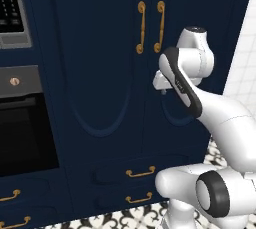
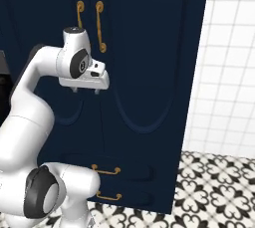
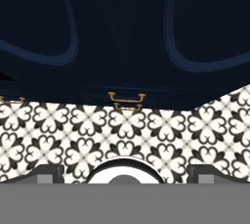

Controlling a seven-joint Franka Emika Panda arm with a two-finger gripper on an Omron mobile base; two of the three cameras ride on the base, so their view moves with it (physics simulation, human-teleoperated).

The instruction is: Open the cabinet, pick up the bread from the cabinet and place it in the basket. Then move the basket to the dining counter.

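Note:
The tall navy cabinet [image 1: 100,73] [image 2: 144,48] [image 3: 122,22] stands shut, its two arched doors meeting at a pair of long brass handles [image 1: 141,27] [image 2: 100,25]. My gripper [image 1: 163,91] [image 2: 85,91] [image 3: 125,171] hangs in front of the doors, a little below the handles, pointing down at the floor. Its fingers [image 3: 45,171] are spread wide with nothing between them, so it is open. The bread is hidden behind the closed doors. The basket and the dining counter are out of view.
Low navy drawers with horizontal brass pulls [image 1: 140,172] [image 2: 105,170] [image 3: 127,96] sit under the cabinet. A black oven [image 1: 20,128] is built in to the left. A white tiled wall [image 2: 229,72] lies to the right, above the patterned floor [image 2: 214,187].

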